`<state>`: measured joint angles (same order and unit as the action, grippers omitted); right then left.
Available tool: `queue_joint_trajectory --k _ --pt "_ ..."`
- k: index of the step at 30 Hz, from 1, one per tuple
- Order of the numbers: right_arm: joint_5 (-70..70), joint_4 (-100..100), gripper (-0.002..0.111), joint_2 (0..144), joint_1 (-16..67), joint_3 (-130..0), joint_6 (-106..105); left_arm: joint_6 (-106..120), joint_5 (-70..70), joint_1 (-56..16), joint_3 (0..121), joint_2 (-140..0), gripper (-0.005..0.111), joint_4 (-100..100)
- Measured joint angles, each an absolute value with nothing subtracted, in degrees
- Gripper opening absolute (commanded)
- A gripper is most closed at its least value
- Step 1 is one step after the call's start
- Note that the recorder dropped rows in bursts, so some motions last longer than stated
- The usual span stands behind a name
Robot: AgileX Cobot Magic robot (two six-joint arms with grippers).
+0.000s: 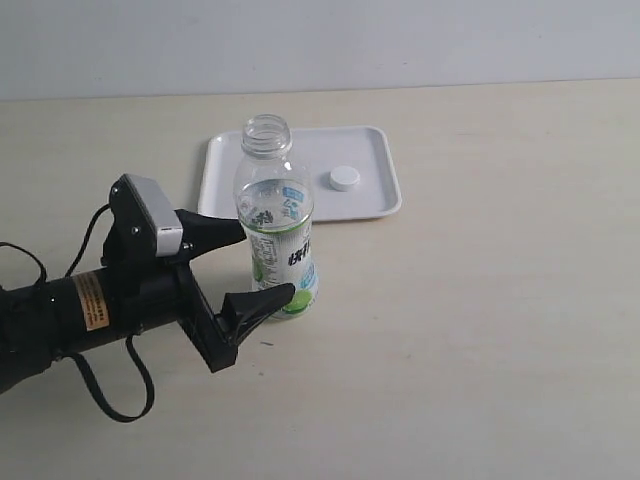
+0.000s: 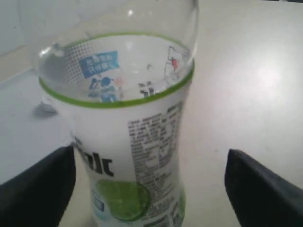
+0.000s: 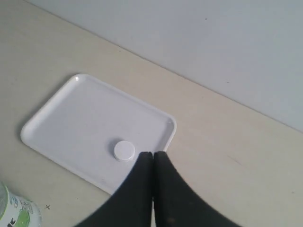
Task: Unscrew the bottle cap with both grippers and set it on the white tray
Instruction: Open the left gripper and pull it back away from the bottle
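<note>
On the white tray [image 1: 372,155], clear of its rim, lies the bottle cap [image 1: 344,178].

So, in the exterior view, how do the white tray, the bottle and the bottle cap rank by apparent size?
1-2. white tray and bottle: look alike; the bottle stands nearer, so unranked.
3. bottle cap: clearly smallest.
</note>
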<state>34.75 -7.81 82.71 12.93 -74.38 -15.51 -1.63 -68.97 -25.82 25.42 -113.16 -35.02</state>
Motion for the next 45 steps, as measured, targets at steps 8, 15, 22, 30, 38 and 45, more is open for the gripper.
queue_joint_trajectory --k 8,15,22,30,38,45 --pt "17.3 -11.3 0.000 68.1 12.9 -57.2 -14.9 0.0 -69.0 -25.8 20.7 -109.6 0.030 -33.7" --pt "3.1 -18.6 0.000 58.0 12.9 -44.9 -14.8 0.0 -69.0 -25.8 17.0 -105.9 0.000 -33.7" --pt "-5.7 -19.2 0.000 51.3 12.9 -33.2 -14.6 -3.1 -68.9 -25.8 13.4 -102.1 0.000 -30.7" --pt "-15.3 -19.5 0.000 49.9 12.9 -24.9 -11.8 -15.3 -68.6 -25.8 9.9 -92.8 0.000 -18.6" --pt "-20.4 -19.6 0.000 49.9 12.9 -23.5 -8.6 -17.8 -62.6 -25.8 7.1 -78.7 0.000 -13.9" --pt "-20.9 -19.6 0.000 49.9 12.9 -23.5 -3.2 -17.6 -36.7 -25.8 6.9 -59.4 0.000 -8.6"
